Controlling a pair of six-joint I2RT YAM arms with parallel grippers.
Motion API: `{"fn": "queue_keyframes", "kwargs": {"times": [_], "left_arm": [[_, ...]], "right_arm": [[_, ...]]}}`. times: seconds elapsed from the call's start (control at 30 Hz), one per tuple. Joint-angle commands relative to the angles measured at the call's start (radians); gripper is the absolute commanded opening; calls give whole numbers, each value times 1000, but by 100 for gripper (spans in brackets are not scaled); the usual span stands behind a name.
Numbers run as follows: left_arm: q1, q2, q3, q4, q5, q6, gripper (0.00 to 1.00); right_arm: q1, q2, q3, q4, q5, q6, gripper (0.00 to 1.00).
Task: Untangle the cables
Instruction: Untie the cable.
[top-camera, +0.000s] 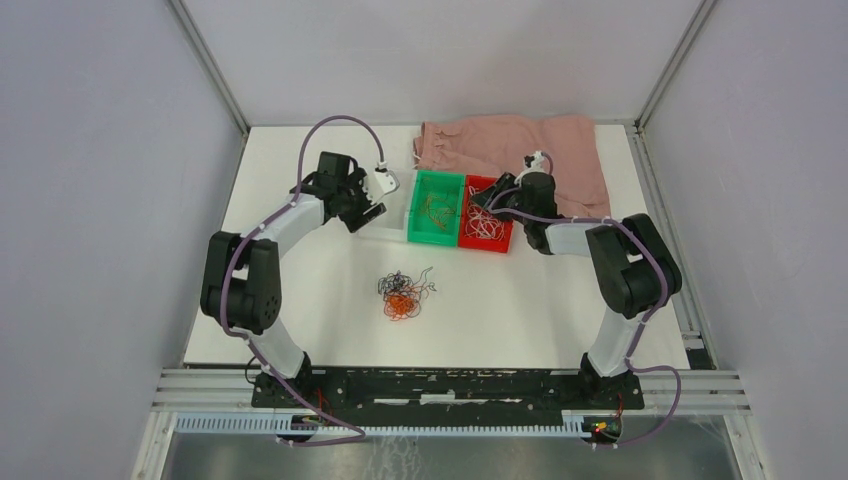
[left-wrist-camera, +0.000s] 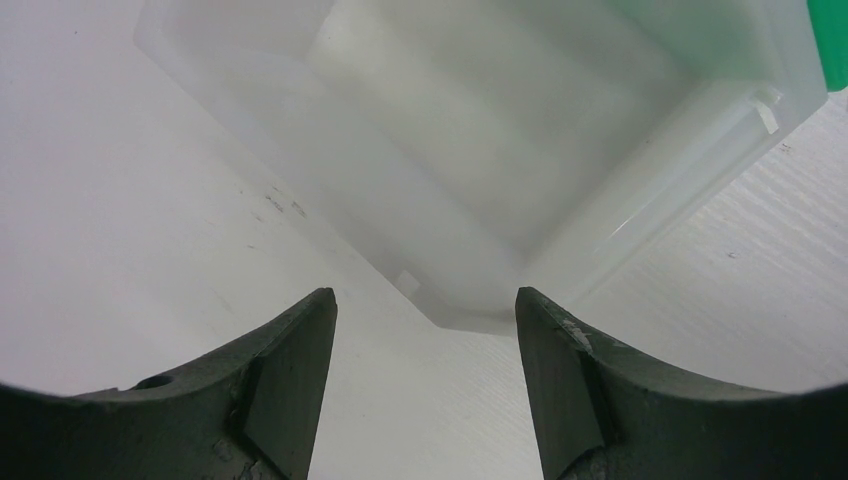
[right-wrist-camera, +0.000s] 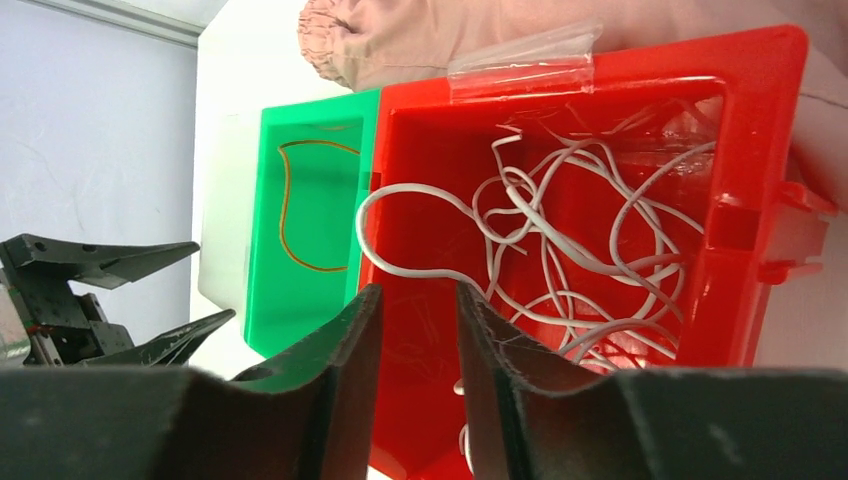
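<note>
A tangle of black and orange-brown cables (top-camera: 403, 295) lies on the white table, in front of both arms and apart from them. My left gripper (top-camera: 372, 205) (left-wrist-camera: 425, 300) hangs open over the near corner of a translucent white bin (left-wrist-camera: 500, 130), nothing between its fingers. My right gripper (top-camera: 487, 196) (right-wrist-camera: 418, 290) is open over the far half of a red bin (right-wrist-camera: 760, 150) with nothing in its gap. Loose white cables (right-wrist-camera: 560, 230) fill the red bin. One orange-brown cable (right-wrist-camera: 285, 210) lies in the green bin (right-wrist-camera: 320, 130).
The white bin (top-camera: 390, 218), green bin (top-camera: 436, 207) and red bin (top-camera: 486, 222) stand side by side at the back of the table. A pink cloth (top-camera: 520, 150) lies behind them. Grey walls enclose the table on three sides.
</note>
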Motion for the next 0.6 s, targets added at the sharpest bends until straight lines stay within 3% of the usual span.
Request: {"fn": "queue_keyframes", "kwargs": {"times": [0.0,0.27,0.57], "left_arm": [[25,-10,5,4,11,49,73],[33,-48,11,-29,58,40,73],[38,-129,117,-202,198,22,77]], "right_arm": [[-6,-7,34,-158,75,-34,34],[99,4,187,-495,324,-155,19],[152,85,275,-604,444,-183,15]]}}
